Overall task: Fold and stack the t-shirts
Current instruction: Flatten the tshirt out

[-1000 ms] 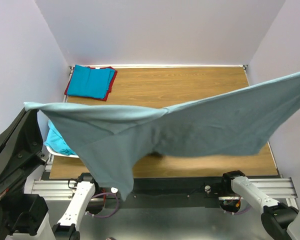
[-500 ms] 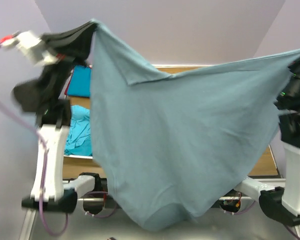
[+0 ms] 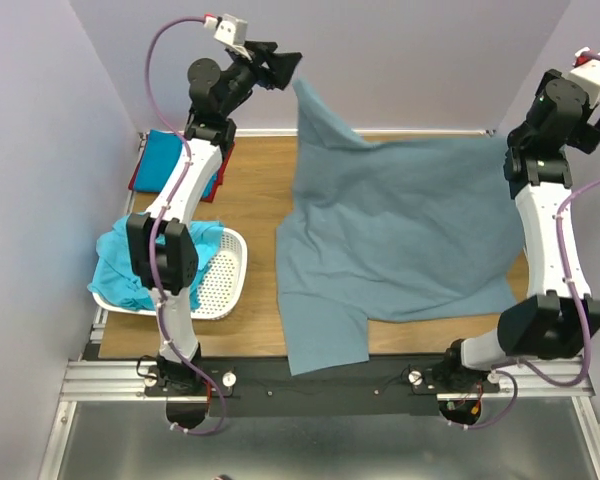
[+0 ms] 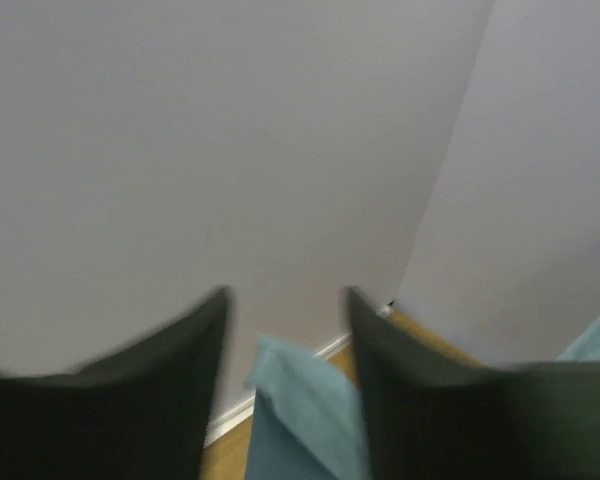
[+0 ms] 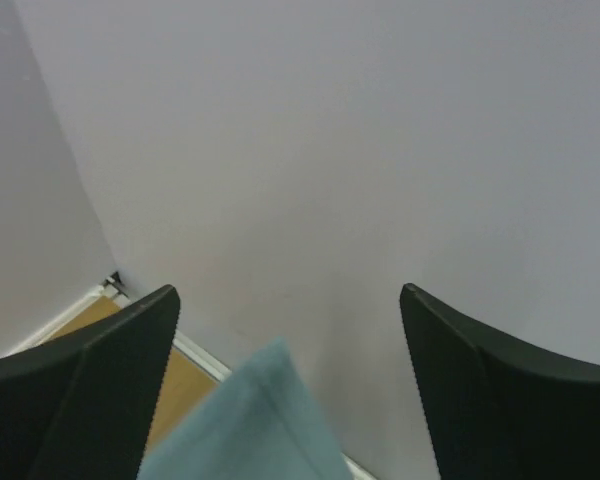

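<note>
Fig. | Change: grey-blue t-shirt (image 3: 400, 230), airborne a second ago, now landing on table (image 3: 260, 190) | my left gripper (image 4: 285, 300), right gripper (image 5: 290, 300): fingers parted, corners released | Implication: soon ready for folding.

Top view looks down; wrist views close past fingers (image 4: 160, 400), seemingly toward back wall (image 3: 400, 60); shirt (image 3: 410, 230) shared

The basket (image 3: 228, 280) is white, perforated. In it: turquoise shirt (image 3: 120, 270). Right of it: plain grey-blue shirt (image 3: 400, 230). Beyond it: blue shirt (image 3: 160, 160) on red shirt (image 3: 135, 181). Wood-grain brown table (image 3: 255, 190).
</note>
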Robot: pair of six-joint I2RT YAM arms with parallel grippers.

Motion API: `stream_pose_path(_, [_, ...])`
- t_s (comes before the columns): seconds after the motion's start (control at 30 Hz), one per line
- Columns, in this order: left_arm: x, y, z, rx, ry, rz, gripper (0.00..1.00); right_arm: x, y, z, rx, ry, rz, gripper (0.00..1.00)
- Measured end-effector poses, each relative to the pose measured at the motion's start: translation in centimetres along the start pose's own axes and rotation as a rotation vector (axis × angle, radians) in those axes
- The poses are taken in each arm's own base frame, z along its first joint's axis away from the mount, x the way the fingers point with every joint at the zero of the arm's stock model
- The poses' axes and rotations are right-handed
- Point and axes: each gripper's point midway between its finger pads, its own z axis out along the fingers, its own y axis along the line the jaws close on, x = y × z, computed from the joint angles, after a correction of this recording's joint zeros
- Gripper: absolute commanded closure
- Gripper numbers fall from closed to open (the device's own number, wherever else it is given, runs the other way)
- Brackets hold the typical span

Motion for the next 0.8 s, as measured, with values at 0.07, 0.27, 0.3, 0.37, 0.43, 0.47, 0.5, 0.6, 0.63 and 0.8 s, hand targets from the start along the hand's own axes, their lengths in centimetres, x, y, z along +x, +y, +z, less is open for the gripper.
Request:
stream_pose_path(0.07, [1.9, 1.0, 0.7, -0.016, 0.028, -0.015, 0.09, 2.1, 0.3, 1.9, 0.021, 0.035, -0.03, 0.0])
stream_pose_path(0.27, [3.7, -0.2, 0.4, -0.065, 0.065, -0.004, 0.09, 3.9, 2.0, 2.2, -0.04, 0.072, -0.018, 0.0])
stream_pose_path(0.3, [3.9, -1.1, -0.1, -0.07, 0.077, -0.004, 0.09, 3.6, 2.0, 1.8, -0.059, 0.067, 0.008, 0.0])
stream_pose_path(0.37, [4.1, -3.1, -1.3, -0.076, 0.091, -0.005, 0.09, 3.1, 1.4, 0.3, -0.102, 0.062, 0.067, 0.0])
stream_pose_path(0.43, [4.8, -5.3, -3.1, -0.086, 0.117, -0.018, 0.09, 2.9, 1.3, -1.0, -0.151, 0.06, 0.121, 0.0])
stream_pose_path(0.47, [5.3, -6.1, -3.9, -0.091, 0.132, -0.026, 0.09, 3.0, 1.3, -2.2, -0.202, 0.064, 0.166, 0.0])
stream_pose_path(0.5, [6.4, -6.9, -5.1, -0.1, 0.157, -0.037, 0.09, 3.3, 1.4, -3.0, -0.234, 0.072, 0.191, 0.0])
stream_pose_path(0.6, [10.1, -8.0, -7.3, -0.13, 0.24, -0.066, 0.08, 5.4, 2.6, -5.4, -0.358, 0.12, 0.258, 0.0])
stream_pose_path(0.63, [12.1, -8.0, -8.2, -0.148, 0.282, -0.077, 0.08, 6.9, 3.4, -6.2, -0.406, 0.157, 0.277, 0.0])
stream_pose_path(0.8, [22.5, -8.0, -13.8, -0.219, 0.538, -0.14, 0.08, 16.5, 7.5, -10.0, -0.594, 0.416, 0.292, 0.0])
